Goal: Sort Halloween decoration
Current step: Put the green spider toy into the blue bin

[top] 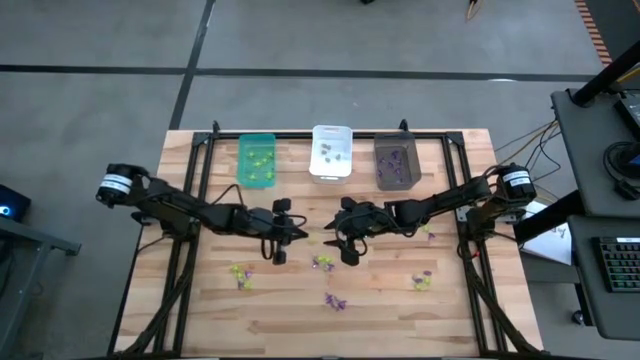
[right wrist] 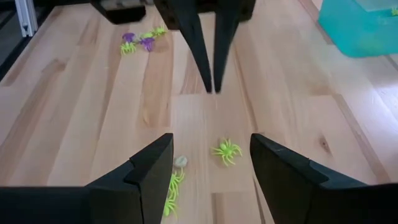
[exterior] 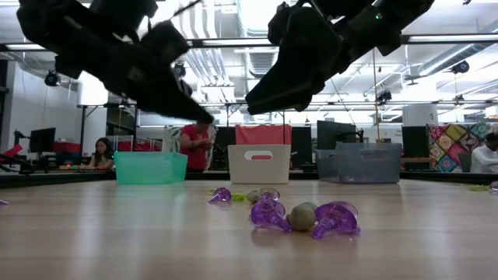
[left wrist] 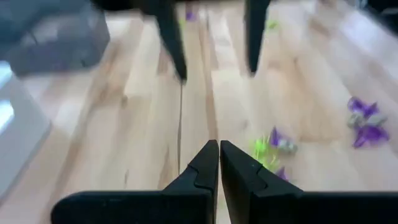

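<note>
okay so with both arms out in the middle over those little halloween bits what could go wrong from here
1. The left gripper, shut and empty, and the right gripper, open, face each other closely above mid-table; either advancing could make them collide.
2. Some yellow-green spiders lie beside other trinkets, so a grab might catch two colours at once.
3. The trinkets are tiny; closing fingers could flick one away rather than pinch it.

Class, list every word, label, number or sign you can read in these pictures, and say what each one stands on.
None can be read.
The white bin has a red patch on its front, with no lettering that can be made out.
The screens in the room behind are too far off to read.
</note>
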`<state>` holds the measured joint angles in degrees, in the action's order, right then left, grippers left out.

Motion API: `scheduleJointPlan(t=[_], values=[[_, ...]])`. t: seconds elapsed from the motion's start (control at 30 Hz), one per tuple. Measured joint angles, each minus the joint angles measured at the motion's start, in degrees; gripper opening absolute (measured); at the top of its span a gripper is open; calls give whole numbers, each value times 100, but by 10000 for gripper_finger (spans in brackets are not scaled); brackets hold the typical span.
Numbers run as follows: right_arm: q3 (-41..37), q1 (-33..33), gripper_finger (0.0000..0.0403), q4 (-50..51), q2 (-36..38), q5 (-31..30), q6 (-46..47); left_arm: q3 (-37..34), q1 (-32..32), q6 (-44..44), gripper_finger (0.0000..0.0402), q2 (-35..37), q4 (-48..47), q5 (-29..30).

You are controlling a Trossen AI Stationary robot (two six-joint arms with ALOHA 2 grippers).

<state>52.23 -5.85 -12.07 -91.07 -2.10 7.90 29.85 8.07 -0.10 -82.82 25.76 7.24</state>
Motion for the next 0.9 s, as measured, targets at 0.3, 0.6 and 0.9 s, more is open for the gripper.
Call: scheduleJointPlan(t=[0.3,0.6,0.9], values=[[0,0,208,-16,0,-1,-4,0,-3,-237,58,-666,192,398],[-7,0,208,-16,0,-3,0,2,-2,-292,168,-1751,1127,571],[-11,0,208,-17,0,-95,0,15,-1,-705,176,-2217,1390,572]])
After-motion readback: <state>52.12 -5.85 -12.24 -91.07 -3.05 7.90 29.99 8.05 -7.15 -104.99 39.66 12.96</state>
